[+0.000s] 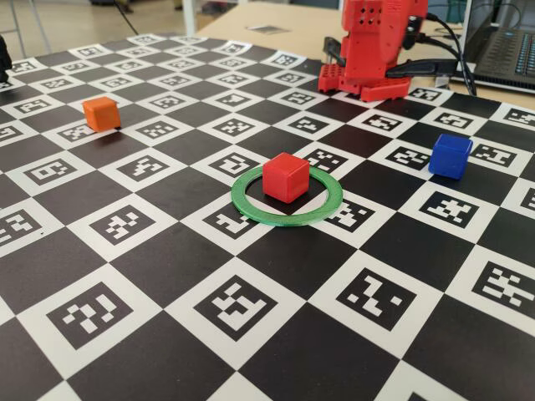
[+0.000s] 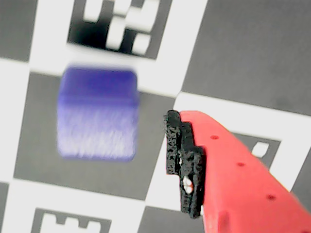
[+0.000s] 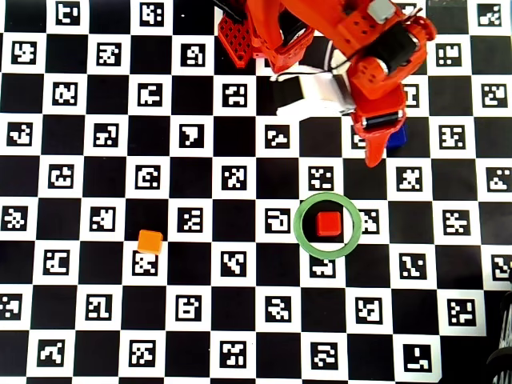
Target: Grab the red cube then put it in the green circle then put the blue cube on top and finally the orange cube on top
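The red cube sits inside the green circle; both also show in the overhead view, the cube within the ring. The blue cube stands on the board to the right. In the overhead view my gripper hovers over the blue cube and hides most of it. In the wrist view the blurred blue cube lies left of one red finger with a black pad; the other finger is out of frame. The orange cube sits far left, also visible overhead.
The board is a black-and-white checker of printed markers. The arm's red base stands at the board's far edge, with cables and a laptop behind it on the right.
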You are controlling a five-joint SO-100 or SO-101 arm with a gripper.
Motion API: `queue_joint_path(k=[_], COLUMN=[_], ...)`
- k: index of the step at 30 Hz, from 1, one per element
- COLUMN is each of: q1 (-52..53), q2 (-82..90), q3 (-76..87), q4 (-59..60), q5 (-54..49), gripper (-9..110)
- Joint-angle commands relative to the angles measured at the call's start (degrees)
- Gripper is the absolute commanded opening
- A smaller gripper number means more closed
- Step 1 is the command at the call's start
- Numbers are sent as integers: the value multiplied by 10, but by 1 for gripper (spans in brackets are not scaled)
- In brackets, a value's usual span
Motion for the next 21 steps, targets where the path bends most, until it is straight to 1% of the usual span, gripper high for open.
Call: queue_joint_path(k=[1, 6, 8, 11, 12, 16, 21], q1=[-43, -102, -116, -142, -154, -188, -182], q2=[-17, -23, -21, -23, -25, -30, -28], q3=[-23, 18, 18, 19, 18, 20, 73], q4=[-62, -130, -126, -136, -137, -152, -228], q5=[56, 134, 228, 331, 351, 384, 383], gripper=[44, 50, 50, 46, 46, 46, 45])
